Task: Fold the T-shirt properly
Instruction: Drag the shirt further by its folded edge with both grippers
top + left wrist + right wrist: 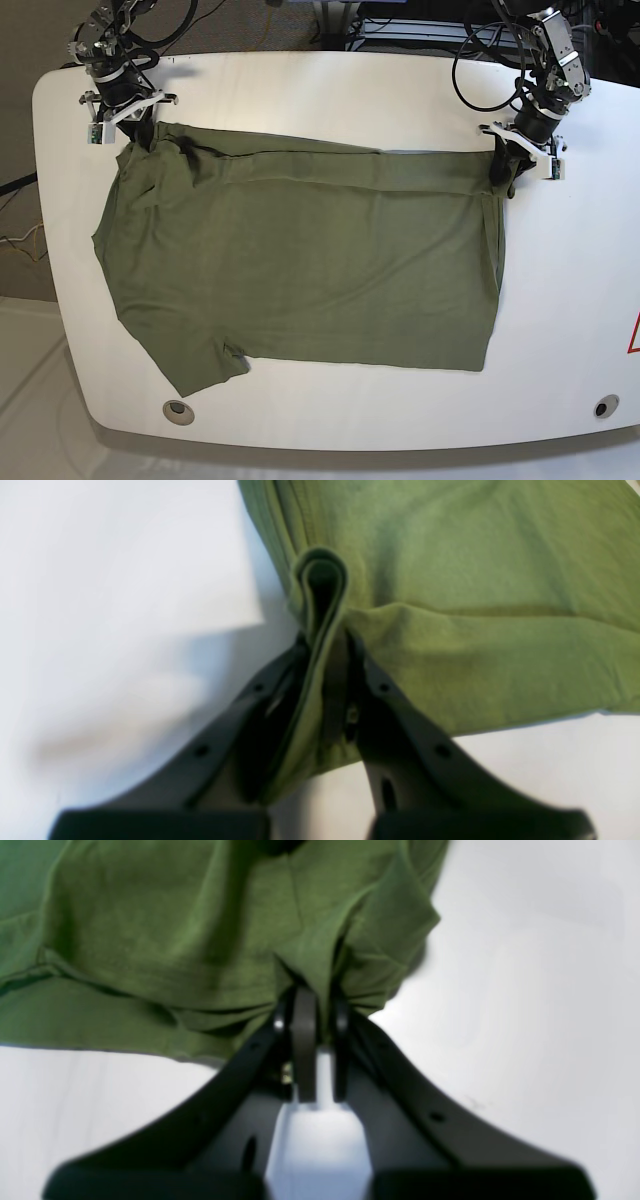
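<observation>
The olive-green T-shirt (300, 270) lies spread across the white table, a sleeve at the front left and its far edge pulled taut into a ridge between the two arms. My left gripper (503, 172) is shut on the T-shirt's far right corner; in the left wrist view a looped fold of the T-shirt (450, 580) sticks up between the black fingers (385, 695) of that gripper (327, 645). My right gripper (142, 130) is shut on the far left corner. There the right wrist view shows bunched cloth of the T-shirt (150, 940) pinched at the tips of that gripper (310, 1000).
The white table (300, 90) has rounded corners, with round holes near its front left (178, 409) and front right (601, 407). Cables (480, 60) hang behind the right-hand arm at the back edge. Bare table shows in strips around the shirt.
</observation>
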